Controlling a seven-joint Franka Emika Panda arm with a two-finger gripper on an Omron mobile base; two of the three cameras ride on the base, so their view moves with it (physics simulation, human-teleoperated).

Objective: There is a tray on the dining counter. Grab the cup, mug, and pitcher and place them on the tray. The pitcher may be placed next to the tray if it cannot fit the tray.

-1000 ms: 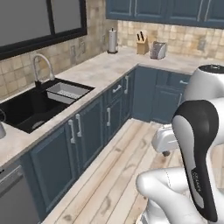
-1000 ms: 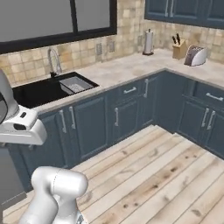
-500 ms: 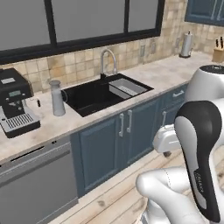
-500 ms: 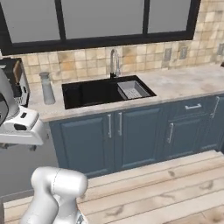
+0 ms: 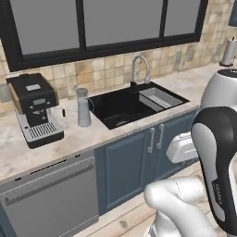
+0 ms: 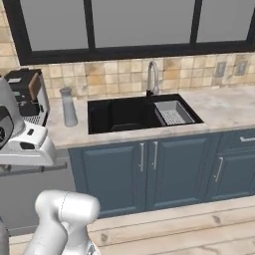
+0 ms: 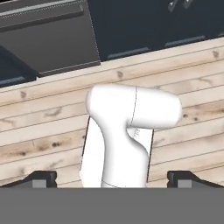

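The pitcher point(image 5: 84, 107) point(image 6: 68, 107) is a tall slim grey cylinder. It stands upright on the kitchen counter point(image 5: 97, 134) point(image 6: 224, 107), between the coffee machine and the black sink. My gripper point(image 7: 112, 179) points down at the wooden floor, far from the pitcher. Its two dark fingertips point(image 7: 43, 178) stand wide apart, open, with nothing between them. The tray, the cup, the mug and the dining counter are out of view.
A black sink point(image 5: 125, 106) point(image 6: 124, 112) with a faucet point(image 5: 139, 69) point(image 6: 152, 77) and a grey rack point(image 5: 159, 97) point(image 6: 172, 112) is set into the counter. A coffee machine point(image 5: 34, 109) point(image 6: 27, 94) stands at the left. Below are a dishwasher point(image 5: 51, 194), dark blue cabinets point(image 6: 149, 169) and plank floor point(image 6: 199, 229).
The whole picture has swung along the counter, so the camera has moved. The sink now sits mid-view, and the coffee machine and pitcher have come in. The gripper stays open.
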